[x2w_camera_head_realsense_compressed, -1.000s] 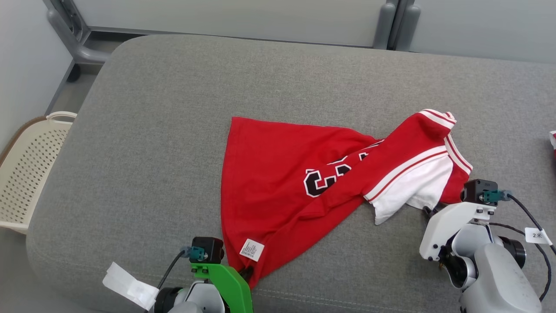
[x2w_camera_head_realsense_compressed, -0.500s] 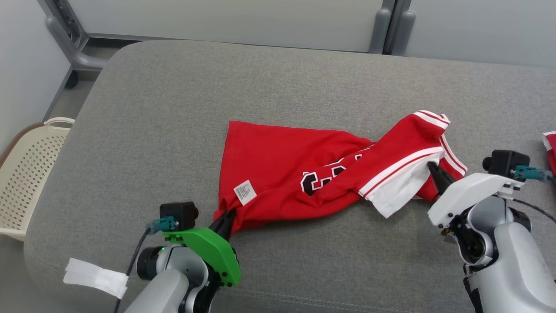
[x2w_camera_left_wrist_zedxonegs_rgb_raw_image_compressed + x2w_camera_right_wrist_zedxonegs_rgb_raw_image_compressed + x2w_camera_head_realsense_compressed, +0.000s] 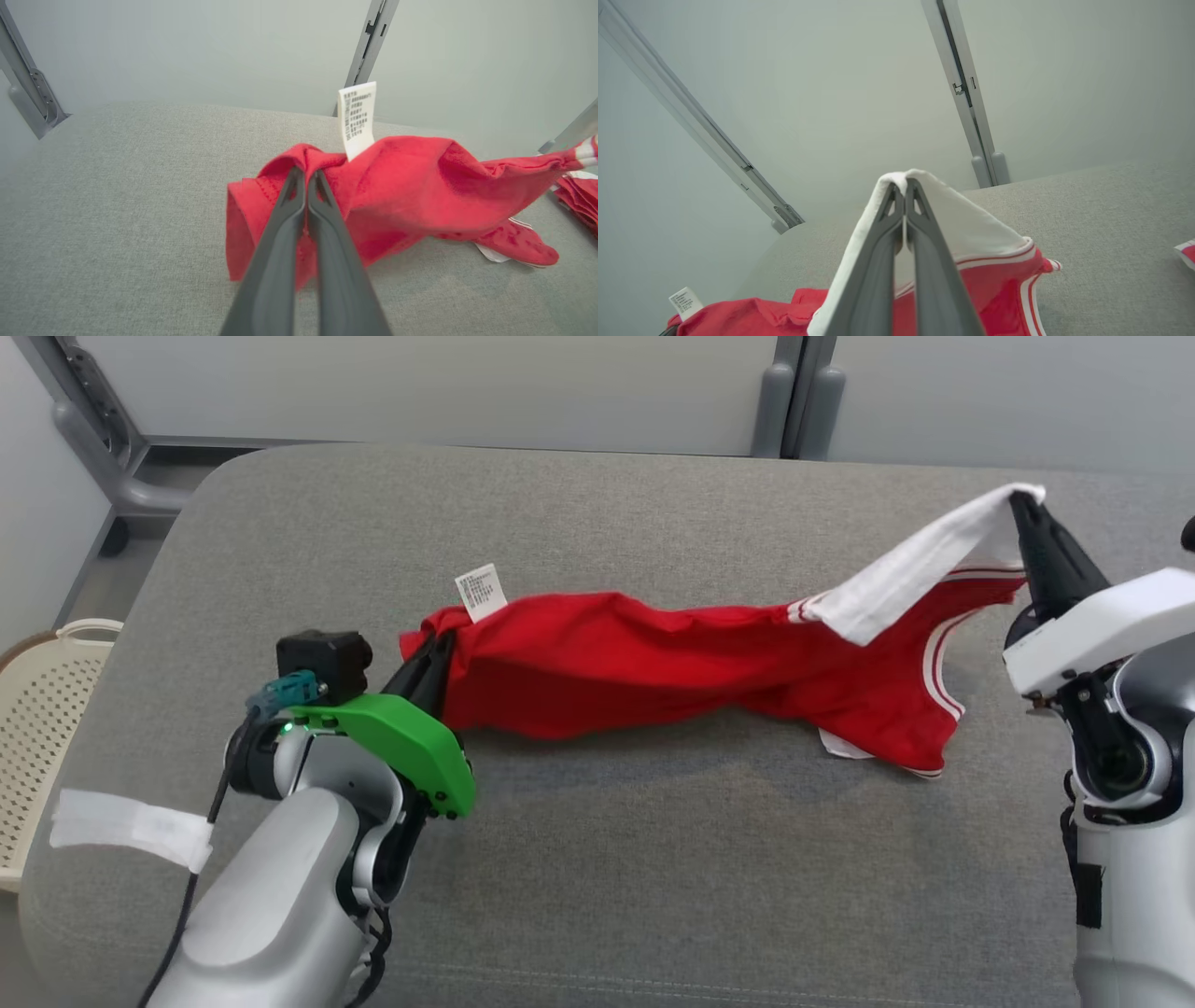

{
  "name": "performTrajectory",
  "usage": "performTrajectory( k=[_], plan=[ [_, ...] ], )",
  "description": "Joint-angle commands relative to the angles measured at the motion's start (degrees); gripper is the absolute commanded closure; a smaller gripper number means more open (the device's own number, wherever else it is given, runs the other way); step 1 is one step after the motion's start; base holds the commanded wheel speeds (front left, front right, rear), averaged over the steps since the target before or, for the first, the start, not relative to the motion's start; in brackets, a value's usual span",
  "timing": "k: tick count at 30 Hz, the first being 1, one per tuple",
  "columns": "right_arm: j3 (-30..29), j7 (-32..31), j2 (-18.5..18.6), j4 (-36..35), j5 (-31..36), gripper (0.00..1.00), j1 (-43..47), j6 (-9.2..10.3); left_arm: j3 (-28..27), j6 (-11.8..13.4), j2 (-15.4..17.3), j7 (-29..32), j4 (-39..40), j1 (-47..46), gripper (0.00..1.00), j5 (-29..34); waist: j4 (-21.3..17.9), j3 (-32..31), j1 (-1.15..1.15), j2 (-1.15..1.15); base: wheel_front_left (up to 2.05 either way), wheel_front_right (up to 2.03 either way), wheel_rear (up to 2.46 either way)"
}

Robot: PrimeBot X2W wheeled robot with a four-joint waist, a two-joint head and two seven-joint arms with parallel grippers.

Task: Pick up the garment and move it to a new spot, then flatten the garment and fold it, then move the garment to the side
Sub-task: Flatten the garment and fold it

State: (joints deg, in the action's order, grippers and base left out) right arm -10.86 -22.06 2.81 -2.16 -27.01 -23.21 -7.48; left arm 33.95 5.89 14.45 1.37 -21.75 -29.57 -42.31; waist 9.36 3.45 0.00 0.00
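A red garment [image 3: 653, 663] with white trim hangs stretched between my two grippers above the grey cushion [image 3: 597, 859]. My left gripper [image 3: 439, 649] is shut on its red hem corner, where a white care label [image 3: 479, 590] sticks up; the left wrist view shows the garment [image 3: 402, 186] bunched around the closed fingers [image 3: 306, 179]. My right gripper [image 3: 1018, 504] is shut on the white sleeve panel [image 3: 920, 574], lifted high at the right. In the right wrist view the white cloth [image 3: 966, 224] drapes over my gripper [image 3: 903, 186]. The garment's lower middle sags onto the cushion.
A cream perforated basket [image 3: 42, 728] stands on the floor at the left. Another folded red cloth [image 3: 577, 193] lies at the cushion's far right. Grey wall panels and metal posts [image 3: 794, 397] rise behind the cushion.
Both grippers have risen and drawn apart, lifting the garment's two ends off the cushion and pulling it taut. The head camera has also shifted.
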Motion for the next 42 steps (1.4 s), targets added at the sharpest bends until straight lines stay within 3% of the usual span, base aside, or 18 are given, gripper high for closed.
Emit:
performTrajectory(
  k=[1,8,20,29,37,42],
  plan=[
    [0.1,0.2,0.2,-1.1,0.7,1.00,-1.8,-0.02,-0.2,0.3,0.3,-0.1,0.3,-1.5,1.00,0.5,-0.7,-0.3,0.00,0.00,0.00,0.00,0.00],
    [1.9,4.0,0.2,-0.6,1.9,1.00,-10.1,-0.02,-1.0,0.8,-0.2,-0.3,-0.8,-7.0,1.00,1.2,-3.2,-0.1,0.00,0.00,0.00,0.00,0.00],
    [7.6,11.8,2.2,11.2,2.2,1.00,-26.8,-0.02,-2.5,0.2,0.2,-0.6,-5.6,-20.4,1.00,3.1,-7.6,2.8,0.00,0.00,0.00,0.00,0.00],
    [9.9,16.4,3.3,18.7,1.8,1.00,-37.5,-0.02,-3.9,1.1,0.2,-1.1,-8.2,-29.2,1.00,4.3,-10.3,4.9,0.00,0.00,0.00,0.00,0.00],
    [11.6,15.2,2.0,28.5,-1.4,1.00,-47.1,-0.02,-6.0,3.4,-1.0,-0.5,-11.6,-36.7,1.00,3.7,-12.4,11.6,0.00,0.00,0.00,0.00,0.00],
    [10.7,17.4,0.7,36.2,-3.4,1.00,-52.9,-0.02,-8.3,2.8,-1.9,-3.3,-14.7,-41.1,1.00,2.2,-13.3,16.3,0.00,0.00,0.00,0.00,0.00]
  ],
)
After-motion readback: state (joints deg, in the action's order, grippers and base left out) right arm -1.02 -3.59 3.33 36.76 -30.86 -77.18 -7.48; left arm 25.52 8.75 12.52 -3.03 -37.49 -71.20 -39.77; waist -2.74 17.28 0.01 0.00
